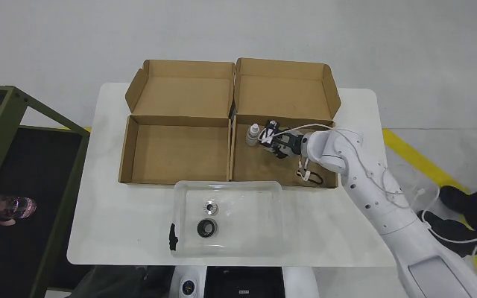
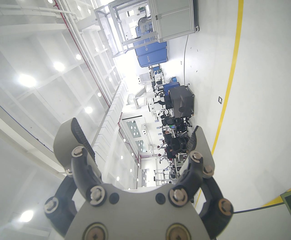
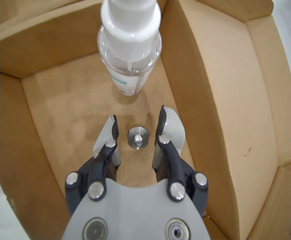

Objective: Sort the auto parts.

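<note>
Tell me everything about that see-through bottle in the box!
The bottle is clear plastic with a white stepped cap and a white label edged in teal. It stands upright on the floor of a cardboard box, close to one wall. Only the box floor touches it; the right gripper is open just short of it, around a small metal part.

This is looking like a large industrial robotics hall: round lights (image 2: 26, 80) are shining from a high white ceiling, a red pipe (image 2: 96, 83) is running along it, and blue cabinets (image 2: 151, 53) and a metal-framed enclosure (image 2: 172, 19) are standing on a pale floor. A yellow line (image 2: 232, 68) is curving across that floor past crowded workstations (image 2: 179, 102), and the white table (image 1: 112, 216) is standing beside another such stripe (image 1: 417, 155).
</note>
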Controlling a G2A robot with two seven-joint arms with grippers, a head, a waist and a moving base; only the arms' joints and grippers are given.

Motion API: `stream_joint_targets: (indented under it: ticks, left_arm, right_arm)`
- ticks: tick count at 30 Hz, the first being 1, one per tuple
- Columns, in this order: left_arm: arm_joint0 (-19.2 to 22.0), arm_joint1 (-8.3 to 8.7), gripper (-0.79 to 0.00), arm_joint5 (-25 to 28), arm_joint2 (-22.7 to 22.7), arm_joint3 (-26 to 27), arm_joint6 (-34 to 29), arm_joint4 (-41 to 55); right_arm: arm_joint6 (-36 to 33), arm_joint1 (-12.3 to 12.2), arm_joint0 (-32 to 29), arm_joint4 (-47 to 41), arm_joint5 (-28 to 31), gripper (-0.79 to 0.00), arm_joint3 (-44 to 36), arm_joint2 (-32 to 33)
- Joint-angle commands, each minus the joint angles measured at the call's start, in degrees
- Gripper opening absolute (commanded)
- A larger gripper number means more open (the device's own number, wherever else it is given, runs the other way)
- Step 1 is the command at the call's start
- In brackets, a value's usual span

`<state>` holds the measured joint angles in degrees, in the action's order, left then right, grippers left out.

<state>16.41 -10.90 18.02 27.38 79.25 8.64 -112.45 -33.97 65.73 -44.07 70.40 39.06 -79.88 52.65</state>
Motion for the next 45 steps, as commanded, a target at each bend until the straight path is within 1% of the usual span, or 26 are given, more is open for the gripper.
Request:
stream_joint_targets:
  ticks: [1,8,13,20,22,26,30,33,37,42,45]
  left_arm:
    - [0.00,0.00,0.000,0.00,0.00,0.00,0.00,0.00]
    - [0.00,0.00,0.000,0.00,0.00,0.00,0.00,0.00]
    - [0.00,0.00,0.000,0.00,0.00,0.00,0.00,0.00]
    - [0.00,0.00,0.000,0.00,0.00,0.00,0.00,0.00]
    - [0.00,0.00,0.000,0.00,0.00,0.00,0.00,0.00]
    - [0.00,0.00,0.000,0.00,0.00,0.00,0.00,0.00]
    - [0.00,0.00,0.000,0.00,0.00,0.00,0.00,0.00]
    - [0.00,0.00,0.000,0.00,0.00,0.00,0.00,0.00]
    - [0.00,0.00,0.000,0.00,0.00,0.00,0.00,0.00]
    - [0.00,0.00,0.000,0.00,0.00,0.00,0.00,0.00]
    - [0.00,0.00,0.000,0.00,0.00,0.00,0.00,0.00]
  right_arm:
    - [0.18,-0.35,-0.94,0.18,0.30,-0.406,-1.72,1.01]
    - [1.31,-2.14,-6.44,0.39,1.29,-0.394,-10.81,6.68]
    - [3.10,-3.31,-11.56,0.95,2.13,-0.357,-19.03,10.49]
    - [6.02,-4.21,-17.02,1.86,3.03,-0.311,-27.02,13.03]
    - [6.76,-4.31,-17.87,2.18,3.34,-0.311,-28.40,13.09]
    - [7.58,-4.34,-18.96,3.84,3.38,-0.326,-30.65,12.01]
    - [8.97,-4.03,-18.84,4.23,3.89,-0.311,-31.79,9.33]
    - [10.20,-3.67,-18.54,4.57,4.16,-0.271,-32.26,6.79]
    - [11.19,-3.13,-17.72,5.29,4.49,-0.237,-32.16,3.46]
    - [11.55,-2.56,-16.88,5.67,4.80,-0.240,-31.40,0.34]
    - [11.56,-2.25,-16.24,5.54,5.70,-0.259,-30.88,-1.33]
